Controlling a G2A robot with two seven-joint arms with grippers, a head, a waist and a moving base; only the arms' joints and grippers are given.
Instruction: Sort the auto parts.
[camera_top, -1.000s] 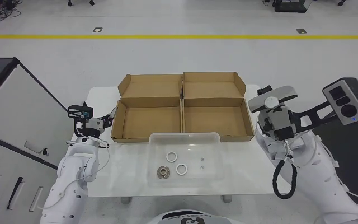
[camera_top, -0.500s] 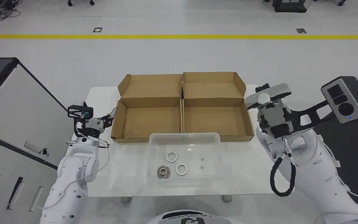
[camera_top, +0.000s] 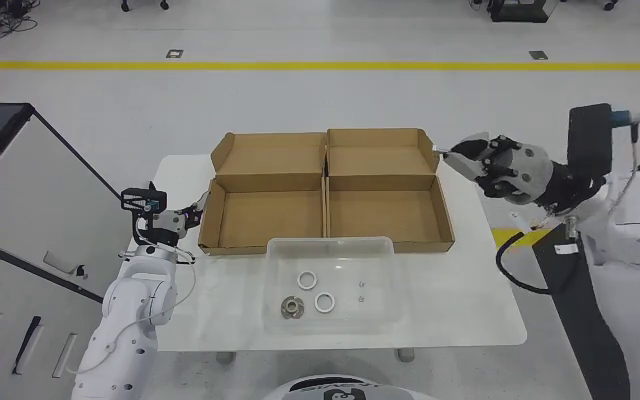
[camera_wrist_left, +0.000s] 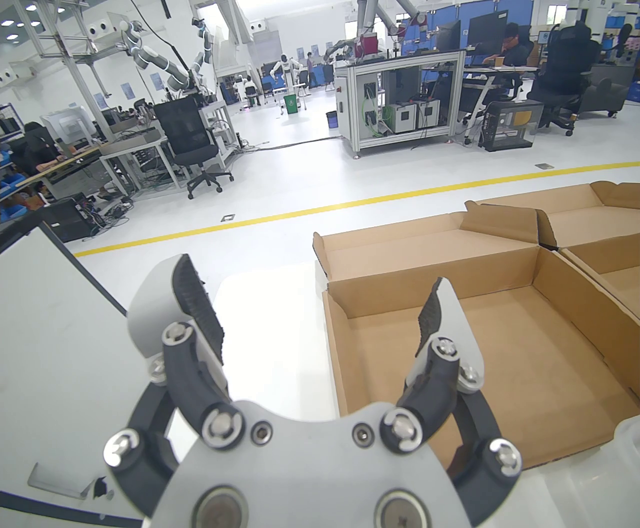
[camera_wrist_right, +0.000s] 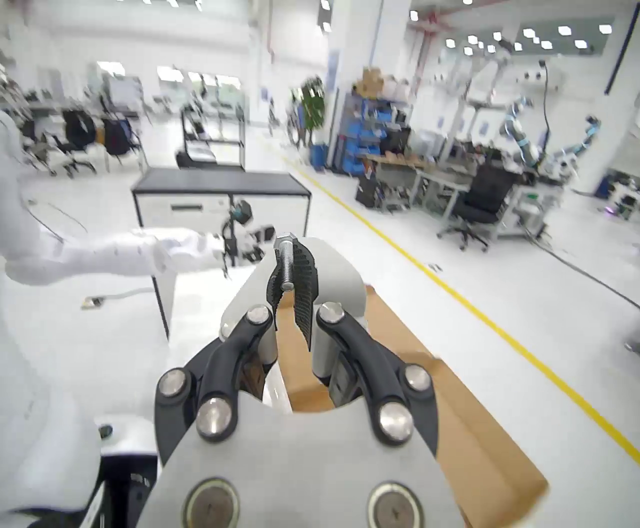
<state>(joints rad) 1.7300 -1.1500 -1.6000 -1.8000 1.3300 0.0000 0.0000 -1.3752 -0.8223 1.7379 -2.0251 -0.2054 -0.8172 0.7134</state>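
**At the counter: bolt gripped in the right claw, left claw wide open**

Nearest the robot, on the white counter (camera_top: 470, 300), stands a clear plastic bin (camera_top: 340, 262). In it lie two white rings (camera_top: 308, 279), a round metal hub (camera_top: 291, 307) just beside the nearer ring, and a pair of small screws (camera_top: 361, 290) a little apart to the right.

Just behind the bin, two shallow cardboard boxes sit side by side and touching, both with their lids folded back: the left box (camera_top: 262, 218) and the right box (camera_top: 385, 212). Nothing shows on their floors.

The left claw (camera_wrist_left: 320, 300) hangs at the left box's outer wall, toward its far left corner. Its fingers are spread wide, with nothing between the pads.

Farther off, the right claw (camera_wrist_right: 292, 260) is at the right box's far right corner, by the lid flap. Its fingers are pinched together on a threaded steel bolt (camera_wrist_right: 286, 265), which stands along the pads with its hex head just past the tips.
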